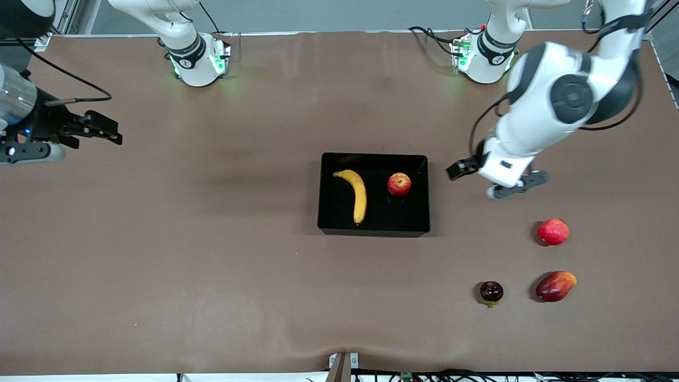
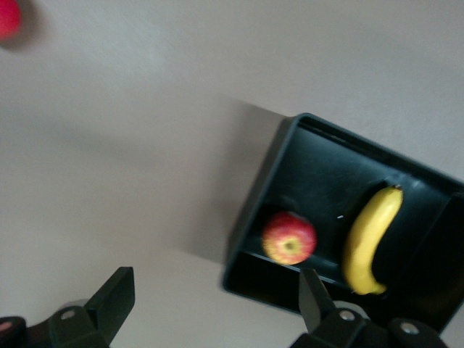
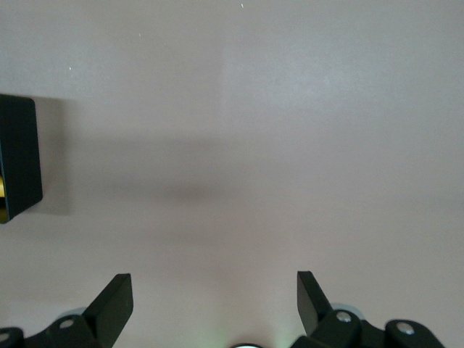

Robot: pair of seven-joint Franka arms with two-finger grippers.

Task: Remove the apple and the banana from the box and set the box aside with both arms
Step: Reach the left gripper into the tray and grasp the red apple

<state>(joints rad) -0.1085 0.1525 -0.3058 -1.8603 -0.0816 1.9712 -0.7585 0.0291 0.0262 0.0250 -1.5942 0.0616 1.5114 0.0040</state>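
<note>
The black box [image 1: 403, 215] sits mid-table, open side up. Inside it lie the yellow banana [image 1: 354, 193] and, toward the left arm's end, the red apple [image 1: 399, 184]. My left gripper [image 1: 457, 168] hovers open and empty just outside the box wall at the left arm's end. In the left wrist view, the left gripper [image 2: 215, 283] faces the box [image 2: 250, 217], with the apple [image 2: 289, 238] and banana [image 2: 370, 239] in sight. My right gripper [image 1: 106, 132] hangs open and empty over bare table at the right arm's end. The right gripper [image 3: 215, 283] sees only a corner of the box [image 3: 18, 156].
Three other fruits lie toward the left arm's end, nearer the front camera than the box: a round red fruit [image 1: 553, 232], a red-orange mango [image 1: 555, 286] and a dark maroon fruit [image 1: 491, 292]. The red fruit [image 2: 6, 18] shows at the left wrist view's edge.
</note>
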